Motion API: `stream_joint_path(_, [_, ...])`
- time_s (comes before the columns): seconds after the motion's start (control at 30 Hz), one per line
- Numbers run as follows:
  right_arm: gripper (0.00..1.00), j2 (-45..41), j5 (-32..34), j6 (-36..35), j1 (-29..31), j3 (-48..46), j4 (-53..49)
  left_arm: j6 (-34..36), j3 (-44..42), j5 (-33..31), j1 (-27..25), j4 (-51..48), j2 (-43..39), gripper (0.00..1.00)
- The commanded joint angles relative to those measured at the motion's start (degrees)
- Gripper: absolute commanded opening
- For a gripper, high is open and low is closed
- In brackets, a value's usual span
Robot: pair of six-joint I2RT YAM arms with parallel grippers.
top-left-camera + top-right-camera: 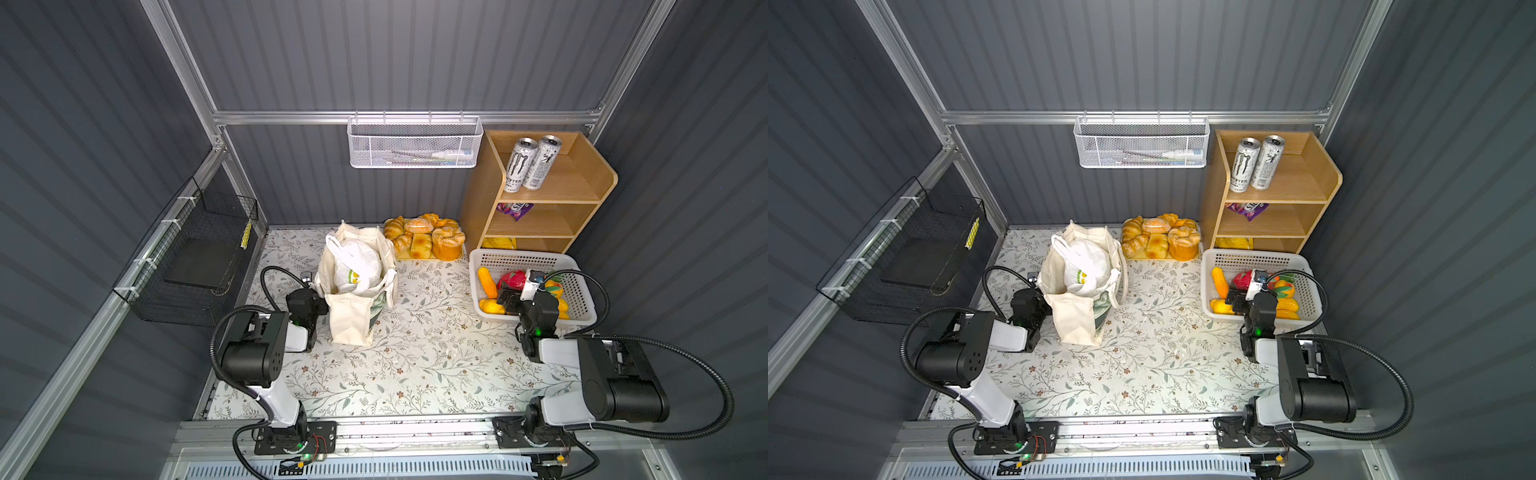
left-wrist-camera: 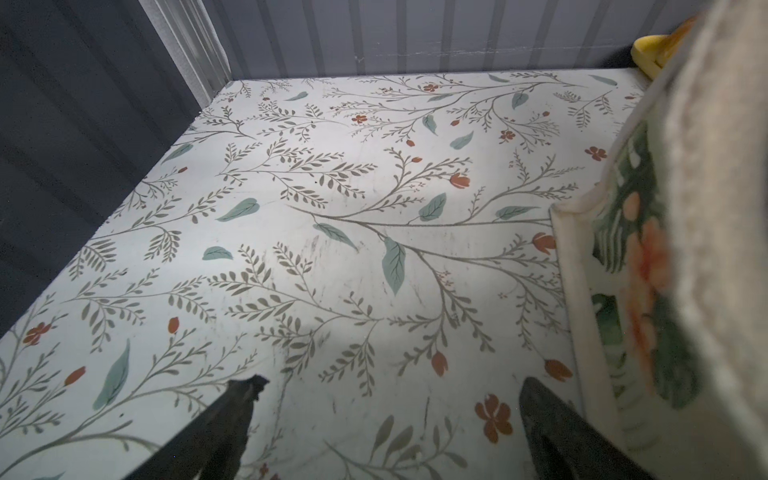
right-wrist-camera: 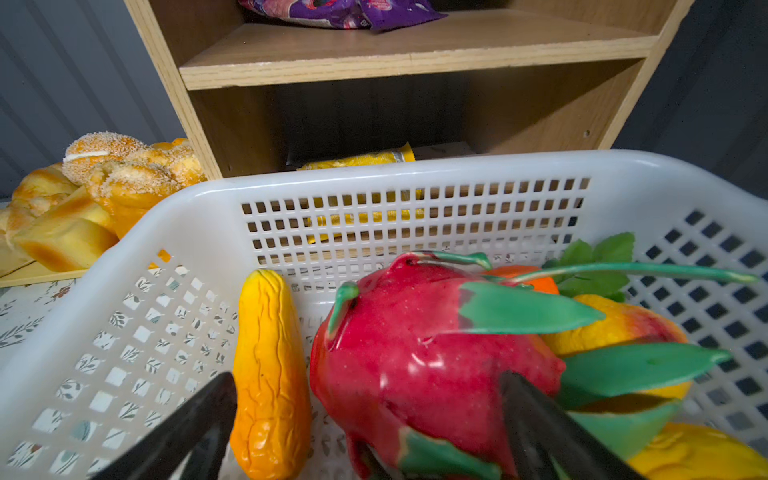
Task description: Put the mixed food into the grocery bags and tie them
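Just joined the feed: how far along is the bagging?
Done: a bulging white plastic bag sits inside the canvas tote; whether tied is unclear. In hand: nothing; the right claw is open at the red dragon fruit, the left claw open beside the tote. Left: toy fruit in the white basket, purple packet and yellow packet on the shelf, then tying.
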Motion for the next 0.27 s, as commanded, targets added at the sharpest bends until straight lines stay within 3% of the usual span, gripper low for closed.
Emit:
stream_joint_path(0.0, [0.99,1.0,-1.5,0.2,0.0,1.7,-1.2,0.7,1.0,0.7,0.3,0.0,0.2,1.00])
stream_joint_path(0.23, [0.99,0.5,-3.1,0.0,-0.4,1.0,-0.3,0.8,0.5,0.7,0.3,0.6,0.1,1.00])
